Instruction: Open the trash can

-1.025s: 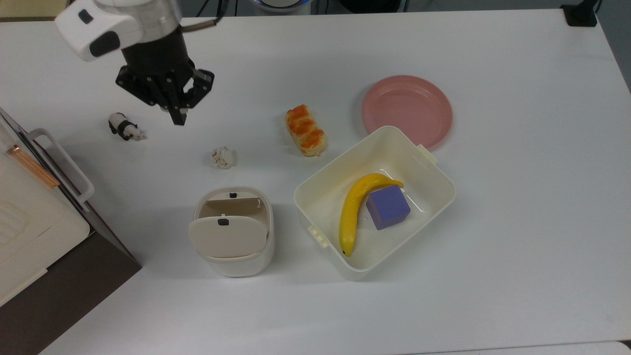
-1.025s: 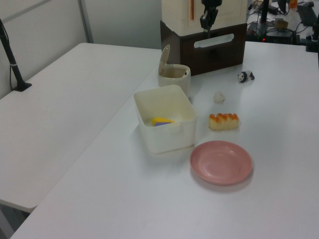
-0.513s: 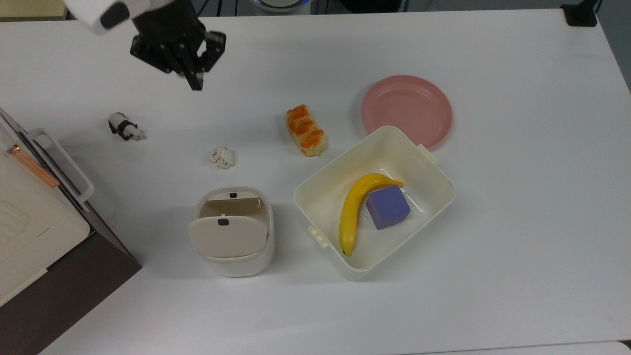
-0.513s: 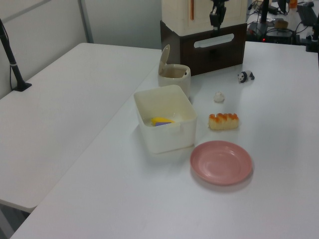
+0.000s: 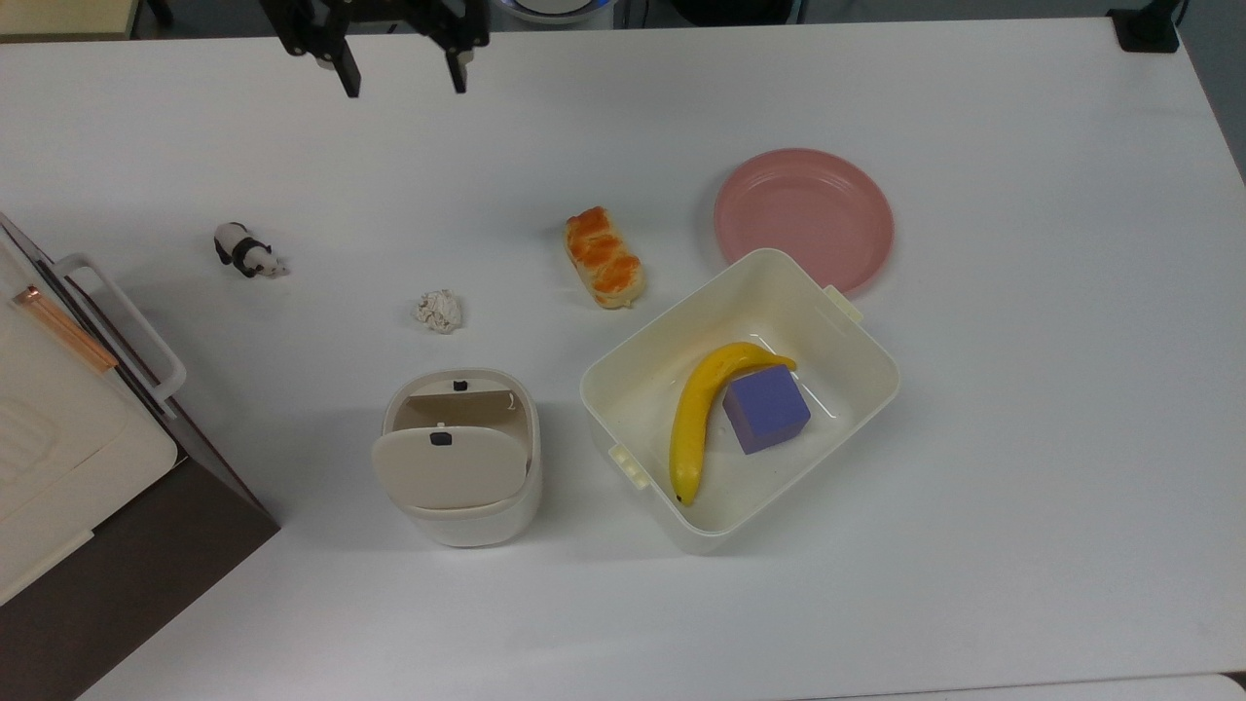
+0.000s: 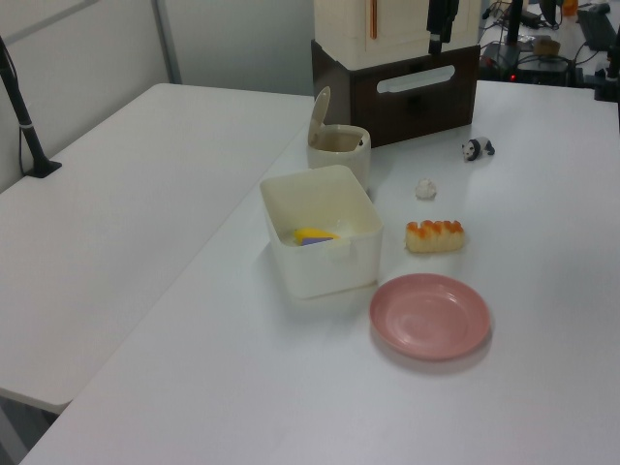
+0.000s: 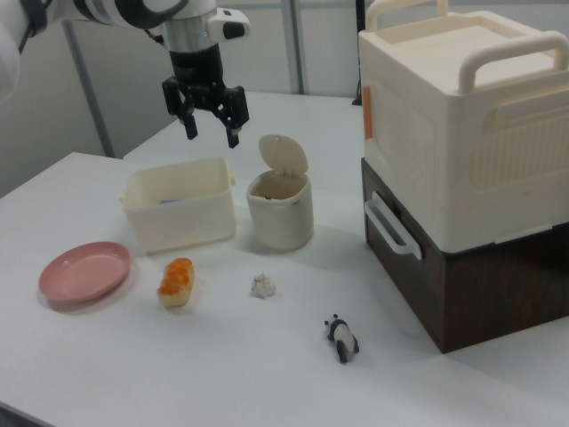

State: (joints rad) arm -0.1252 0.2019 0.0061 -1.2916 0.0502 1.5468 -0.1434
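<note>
The trash can (image 5: 458,458) stands on the white table (image 5: 1022,389) at about 7 o'clock from the table's centre in the top view, with its lid (image 7: 284,154) raised upright on its hinge and the inside exposed. A small black button (image 5: 459,385) sits on the can's rim on the side away from the hinge.

The end effector (image 5: 401,80) hangs at 11 o'clock in the top view, well apart from the trash can, its two fingers spread wide with nothing between them. In the right view the end effector (image 7: 212,133) only appears above the tub, being high up and nearer the camera, clear of everything.

A cream tub (image 5: 876,375) sits just beside the can at its 3 o'clock in the top view, holding a banana (image 5: 696,414) and a purple cube (image 5: 767,409) that touch each other. A pink plate (image 5: 803,214) lies at 1 o'clock from the tub; its edge appears to pass behind the tub's rim, though contact cannot be confirmed.

A bread roll (image 5: 604,256), a crumpled paper ball (image 5: 438,311) and a panda figurine (image 5: 247,251) lie apart from each other at roughly 12 to 10 o'clock from the can. A large white-and-brown appliance (image 7: 462,160) with handles occupies the 9 o'clock edge in the top view.
</note>
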